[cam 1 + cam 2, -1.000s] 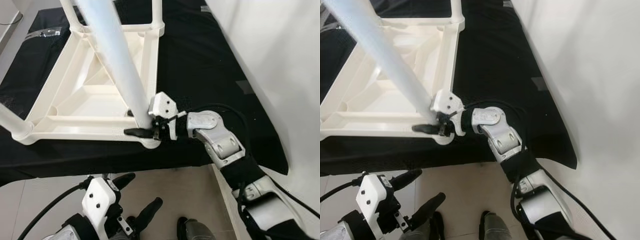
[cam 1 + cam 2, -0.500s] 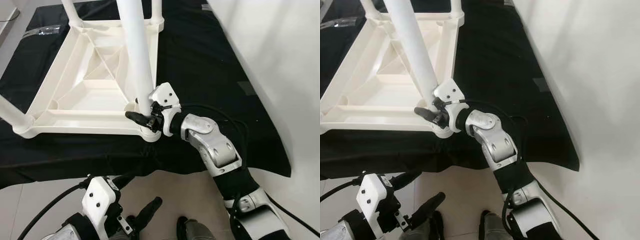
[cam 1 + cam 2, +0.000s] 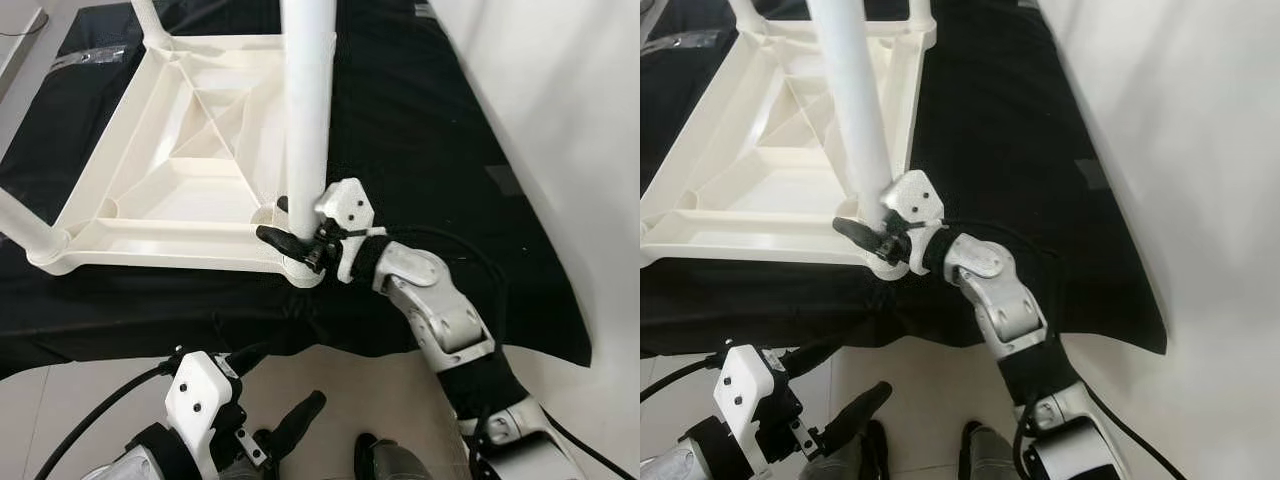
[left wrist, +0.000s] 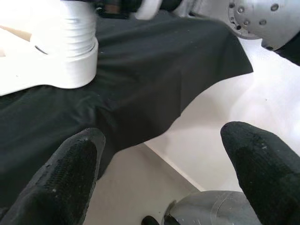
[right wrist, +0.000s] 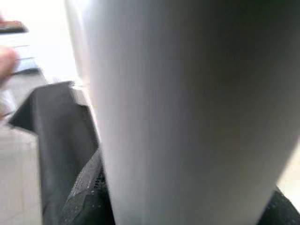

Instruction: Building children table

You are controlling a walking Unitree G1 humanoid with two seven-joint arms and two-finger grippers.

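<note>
— One white table top [image 3: 190,190] lies upside down on the black cloth [image 3: 420,140], ribs up, yes?

— Yes. Its near corner socket [image 3: 300,268] sits at about half past four on the frame and holds the foot of a white leg [image 3: 308,110], which stands nearly upright. Two more legs rise from other corners: one at about eight o'clock [image 3: 25,230], one at about eleven [image 3: 150,18].

— And the right gripper [image 3: 293,238]?

— It reaches in from four o'clock and its black fingers are clamped on that upright leg just above the socket. In the right wrist view the leg [image 5: 187,108] sits pressed between the finger pads.

— The left gripper [image 3: 268,400]?

— Low, below the cloth's edge over the pale floor [image 3: 330,370], fingers [image 4: 70,164] spread apart, gripping nothing. The table top is at its twelve o'clock, well apart.
</note>
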